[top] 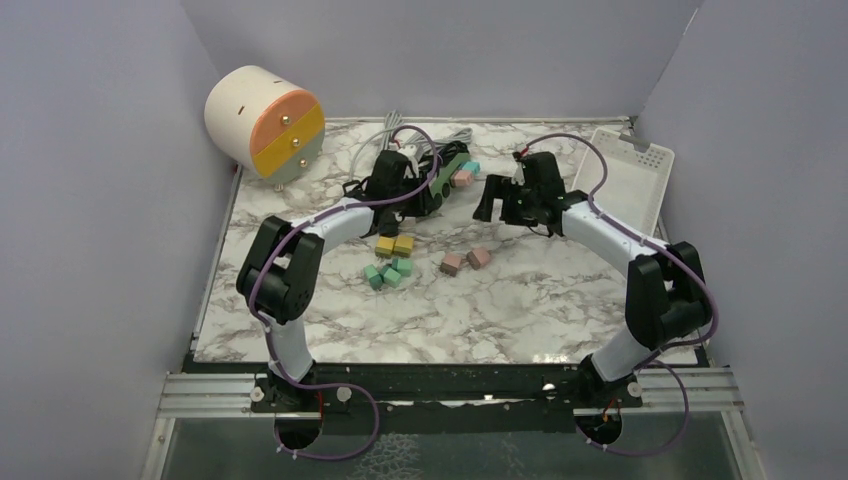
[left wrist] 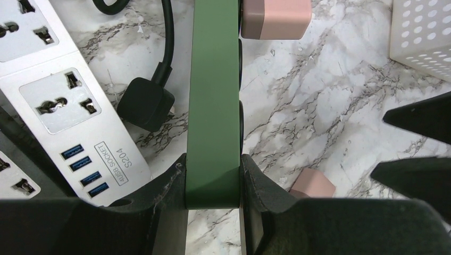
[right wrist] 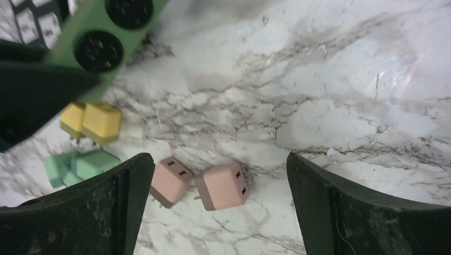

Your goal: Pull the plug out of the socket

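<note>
Item: green socket strip (left wrist: 213, 106), turned on edge toward the far side of the marble surface (right wrist: 345, 106). Its near end is clamped by the left claw (left wrist: 213, 171), nearly closed, one finger on each flat side.

Right claw (right wrist: 218, 159): spread wide and empty, hanging over two loose pink plugs (right wrist: 223, 187).

Task thing: seated pink plug (left wrist: 276, 18), far up the strip on its socket face.

Step, by judgement: between pulls (yellow plugs (right wrist: 95, 122) and mint plugs (right wrist: 80, 164) also lie free). The seated plug is not yet drawn.

Next move calls for: right claw over to that plug, a firm close on its body, and a straight pull along the pins while the left claw braces the strip.

Obscured: the seated plug is cut off at the left wrist view's top edge. Whether the teal plug (top: 471, 167) beside it is seated cannot be told
</note>
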`<state>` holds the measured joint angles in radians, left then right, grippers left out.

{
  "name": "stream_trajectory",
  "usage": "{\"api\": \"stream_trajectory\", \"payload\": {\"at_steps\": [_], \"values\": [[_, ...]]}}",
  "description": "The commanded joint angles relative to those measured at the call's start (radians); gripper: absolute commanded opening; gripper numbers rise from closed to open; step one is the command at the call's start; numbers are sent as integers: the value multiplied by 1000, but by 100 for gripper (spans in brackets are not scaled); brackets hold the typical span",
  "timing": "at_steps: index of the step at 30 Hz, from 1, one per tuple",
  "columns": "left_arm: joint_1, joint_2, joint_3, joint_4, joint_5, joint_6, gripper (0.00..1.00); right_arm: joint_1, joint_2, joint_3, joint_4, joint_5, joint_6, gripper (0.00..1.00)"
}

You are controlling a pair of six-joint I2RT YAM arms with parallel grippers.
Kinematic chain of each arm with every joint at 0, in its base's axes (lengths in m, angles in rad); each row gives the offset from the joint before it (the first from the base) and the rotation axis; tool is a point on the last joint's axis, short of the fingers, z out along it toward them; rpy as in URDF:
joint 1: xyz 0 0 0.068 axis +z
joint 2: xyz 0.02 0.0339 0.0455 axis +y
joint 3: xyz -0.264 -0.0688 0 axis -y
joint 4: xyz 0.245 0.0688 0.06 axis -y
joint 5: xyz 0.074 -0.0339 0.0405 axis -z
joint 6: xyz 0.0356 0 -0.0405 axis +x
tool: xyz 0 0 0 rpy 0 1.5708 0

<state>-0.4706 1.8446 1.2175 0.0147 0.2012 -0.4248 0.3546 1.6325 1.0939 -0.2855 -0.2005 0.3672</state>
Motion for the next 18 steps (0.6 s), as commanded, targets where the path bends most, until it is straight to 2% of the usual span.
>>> {"api": "stream_trajectory", "payload": {"at_steps": [1, 10, 18], "values": [[14, -79, -34, 87, -32, 3, 0, -5, -44, 26, 112, 98, 155, 100], [6, -129, -80, 135, -35, 27, 0, -7, 76, 164, 95, -23, 267, 100], [3, -180, -128, 184, -33, 35, 0, -33, 146, 195, 126, -156, 407, 100]]}}
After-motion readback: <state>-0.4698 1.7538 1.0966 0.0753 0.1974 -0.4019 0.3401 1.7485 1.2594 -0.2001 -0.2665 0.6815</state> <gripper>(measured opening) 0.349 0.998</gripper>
